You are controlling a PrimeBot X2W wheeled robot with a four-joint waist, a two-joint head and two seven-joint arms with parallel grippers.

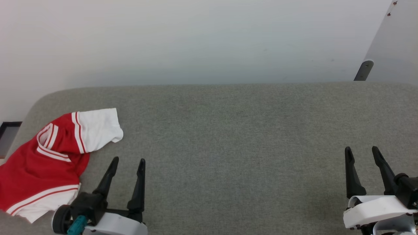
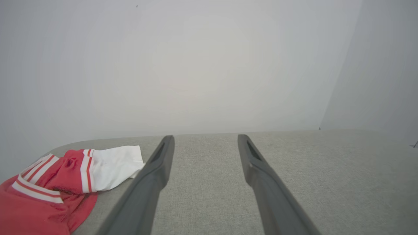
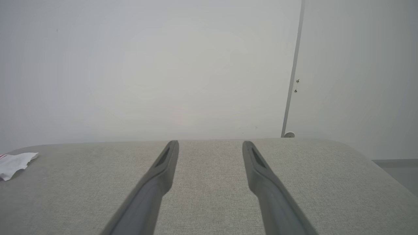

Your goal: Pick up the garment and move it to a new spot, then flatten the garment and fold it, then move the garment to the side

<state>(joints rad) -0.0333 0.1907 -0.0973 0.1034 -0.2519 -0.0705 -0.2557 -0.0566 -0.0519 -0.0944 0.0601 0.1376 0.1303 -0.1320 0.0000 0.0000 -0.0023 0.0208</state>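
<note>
The garment (image 1: 49, 156), a red T-shirt with white sleeves and striped trim, lies crumpled at the left end of the grey cushioned surface (image 1: 228, 130), partly over its left edge. In the left wrist view the garment (image 2: 58, 182) sits at the lower left, and its white sleeve (image 3: 14, 161) shows at the far left of the right wrist view. My left gripper (image 1: 128, 160) stands open just right of the garment, not touching it, with nothing between its fingers. Far to the right, my right gripper (image 1: 361, 150) is open and empty over bare fabric.
A pale wall (image 1: 196, 39) rises directly behind the surface. A light panel with a dark bracket (image 1: 364, 70) stands at the back right. The surface has rounded corners, and a dark-framed opening (image 1: 8, 133) lies beyond its left edge.
</note>
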